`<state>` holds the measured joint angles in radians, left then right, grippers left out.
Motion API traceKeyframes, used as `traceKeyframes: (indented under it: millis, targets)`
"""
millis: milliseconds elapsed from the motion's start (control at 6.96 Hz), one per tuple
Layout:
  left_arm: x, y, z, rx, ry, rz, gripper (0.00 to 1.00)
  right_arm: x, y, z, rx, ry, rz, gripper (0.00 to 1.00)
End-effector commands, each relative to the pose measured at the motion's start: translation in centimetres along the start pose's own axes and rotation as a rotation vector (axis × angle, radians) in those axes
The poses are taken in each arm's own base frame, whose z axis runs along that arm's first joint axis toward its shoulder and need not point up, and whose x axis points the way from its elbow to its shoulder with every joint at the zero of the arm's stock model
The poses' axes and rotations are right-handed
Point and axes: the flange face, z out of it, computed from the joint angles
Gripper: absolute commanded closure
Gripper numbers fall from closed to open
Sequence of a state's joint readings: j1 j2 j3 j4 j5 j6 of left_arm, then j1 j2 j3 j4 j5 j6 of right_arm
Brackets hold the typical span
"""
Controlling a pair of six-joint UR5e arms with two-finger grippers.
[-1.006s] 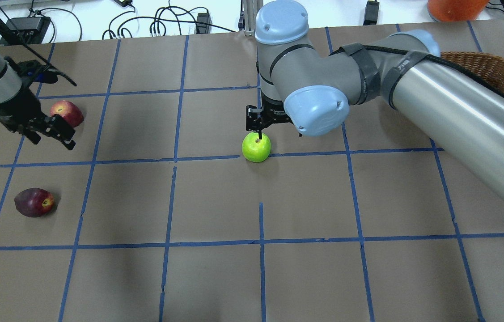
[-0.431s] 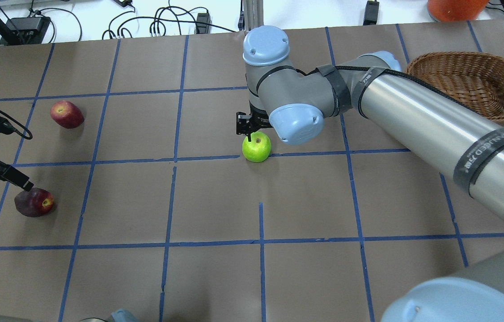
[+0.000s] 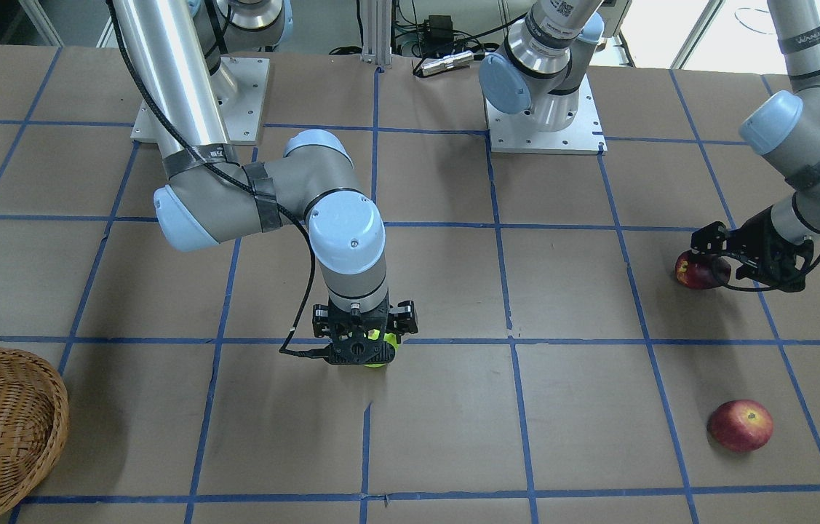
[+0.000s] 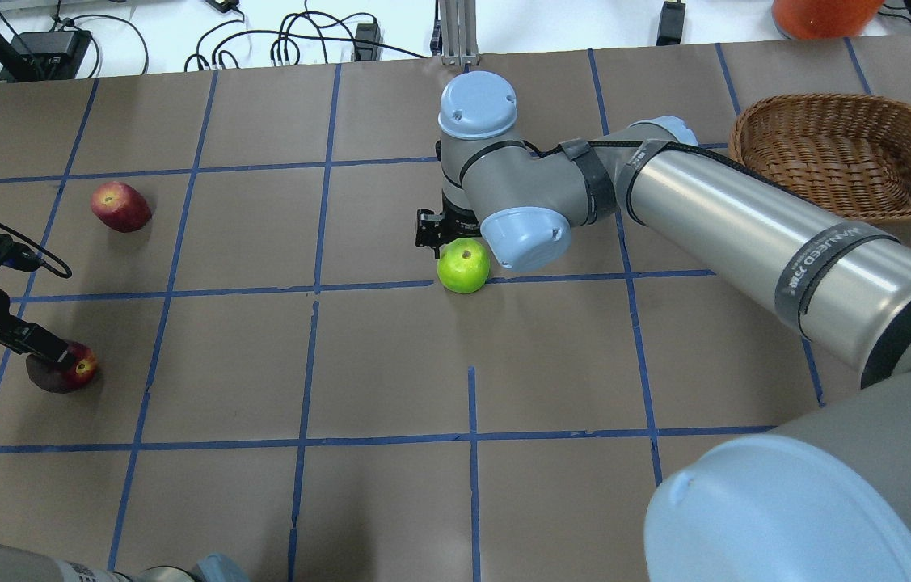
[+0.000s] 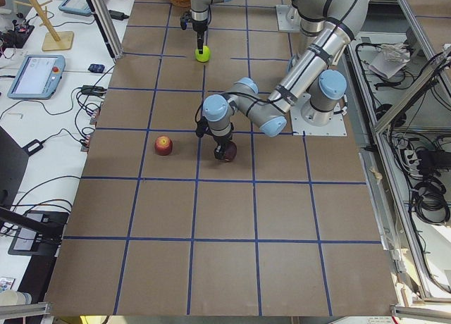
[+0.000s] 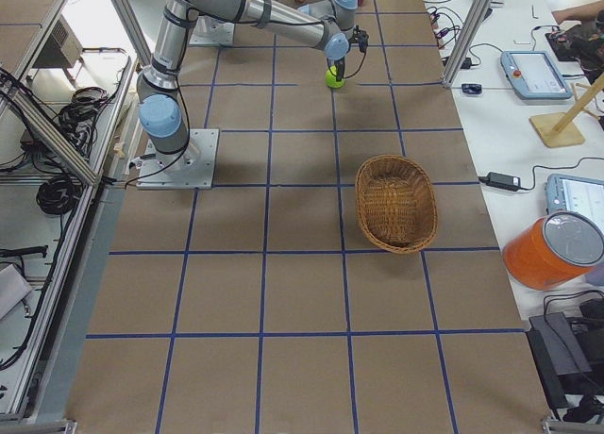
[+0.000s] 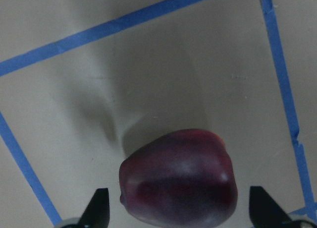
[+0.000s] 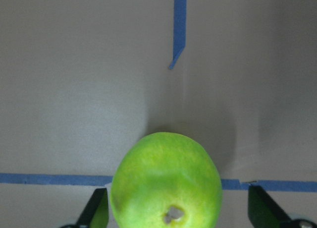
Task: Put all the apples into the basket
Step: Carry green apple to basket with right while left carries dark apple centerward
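The lime green apple (image 4: 463, 265) sits mid-table on a blue tape line. My right gripper (image 8: 176, 213) is open and lowered over it, and the right wrist view shows the green apple (image 8: 166, 183) between the two fingers. The dark maroon apple (image 4: 59, 373) lies at the near left. My left gripper (image 4: 43, 352) is open, and the left wrist view shows the maroon apple (image 7: 178, 178) between its fingers (image 7: 99, 208). The red apple (image 4: 121, 207) lies free at the far left. The wicker basket (image 4: 843, 158) stands at the far right with no apples in it.
The right arm's forearm (image 4: 746, 234) stretches across the table between the green apple and the basket. Cables and power supplies (image 4: 293, 40) lie beyond the far table edge. An orange container (image 4: 823, 16) stands behind the basket.
My left gripper has moved from beside the red apple toward the robot and down over the maroon apple. My right gripper has sunk lower around the green apple. No apple has moved.
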<state>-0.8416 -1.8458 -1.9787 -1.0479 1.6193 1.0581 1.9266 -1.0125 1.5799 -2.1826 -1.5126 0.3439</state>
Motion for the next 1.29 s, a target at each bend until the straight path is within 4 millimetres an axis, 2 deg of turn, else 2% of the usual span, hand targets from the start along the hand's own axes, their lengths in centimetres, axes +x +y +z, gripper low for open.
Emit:
traceKeyframes:
  millis: [0,144,288,431,575,719,862,1006,1150]
  targets:
    - [-0.5,-0.4,1.5,-0.006,0.01,-0.003,0.0,0.0,-0.1,1.1,-0.009,0.002,0.0,0.0]
    - [-0.4,-0.4,1.8,-0.008,0.016,-0.003,0.0,0.1,-0.1,2.4,-0.026,0.008,0.004,0.08]
    - [-0.4,-0.4,2.1,-0.008,0.023,-0.006,0.06,0.0,-0.2,2.1,-0.02,0.002,0.005,0.86]
    - [-0.4,-0.8,1.7,0.003,0.021,-0.055,0.5,0.1,-0.4,1.6,-0.013,-0.002,0.01,1.0]
    - [0.3,-1.4,-0.1,0.009,0.001,-0.149,0.62,1.3,-1.0,-0.6,0.014,-0.005,0.029,1.0]
    - [3.0,-4.3,-2.6,0.004,-0.007,-0.206,0.62,3.5,-1.9,-4.3,0.061,-0.007,0.057,1.0]
    - [7.6,-8.2,-6.3,-0.033,0.007,-0.303,0.62,8.8,-3.2,-8.1,0.07,-0.006,0.122,1.0]
    - [13.4,-11.7,-8.4,-0.057,0.018,-0.397,0.62,14.8,-4.3,-12.1,0.099,-0.007,0.127,1.0]
    - [20.3,-15.3,-8.5,-0.048,0.021,-0.515,0.62,21.2,-5.1,-14.8,0.118,0.009,0.105,1.0]
